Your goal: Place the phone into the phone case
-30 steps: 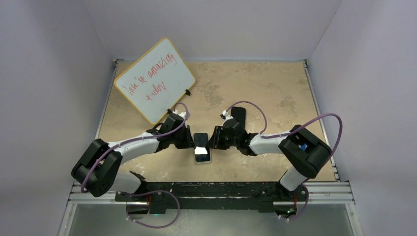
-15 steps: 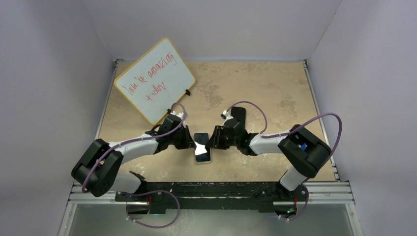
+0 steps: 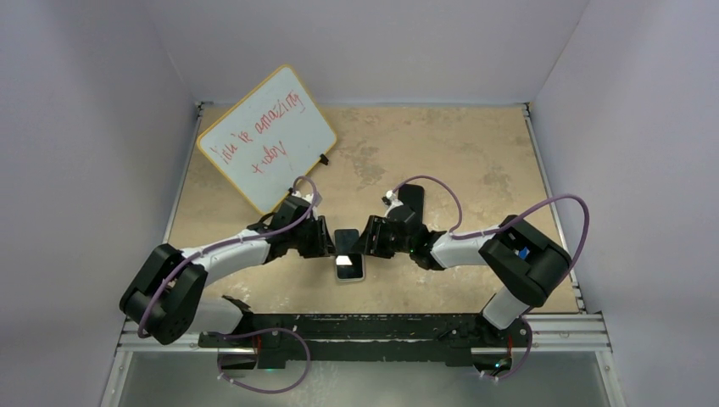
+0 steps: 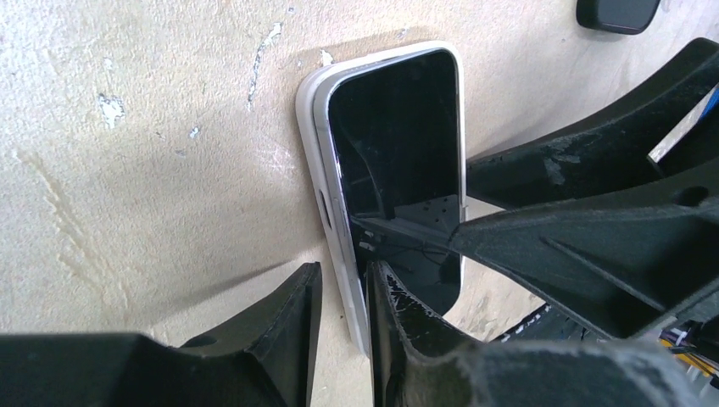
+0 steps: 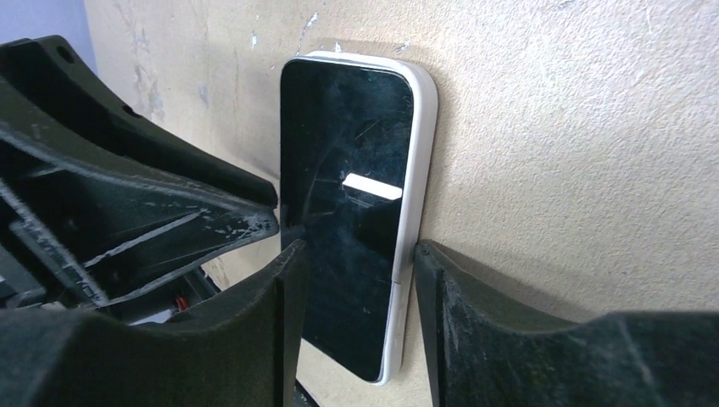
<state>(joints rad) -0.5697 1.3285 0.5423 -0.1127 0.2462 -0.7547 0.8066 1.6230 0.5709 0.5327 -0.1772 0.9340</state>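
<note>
The phone (image 3: pixel 347 246), black-screened, lies in the whitish phone case (image 3: pixel 349 276) at the table's middle. In the left wrist view the phone (image 4: pixel 398 153) has its left edge riding above the case's rim (image 4: pixel 307 110). My left gripper (image 4: pixel 342 292) is slightly open and straddles that left edge, with one fingertip (image 4: pixel 394 309) on the screen and the other on the table. In the right wrist view the phone (image 5: pixel 348 186) sits in the case (image 5: pixel 417 161). My right gripper (image 5: pixel 354 271) is open astride the right edge, with one fingertip (image 5: pixel 432 271) against the case's rim.
A yellow-framed whiteboard (image 3: pixel 267 140) with red writing leans at the back left. A small black object (image 3: pixel 412 197) lies just beyond my right gripper (image 3: pixel 370 239) and also shows in the left wrist view (image 4: pixel 617 12). My left gripper (image 3: pixel 325 241) faces it across the phone.
My left arm has shifted slightly back and left. The bright reflection on the phone's screen has shrunk. The right arm has barely moved.
</note>
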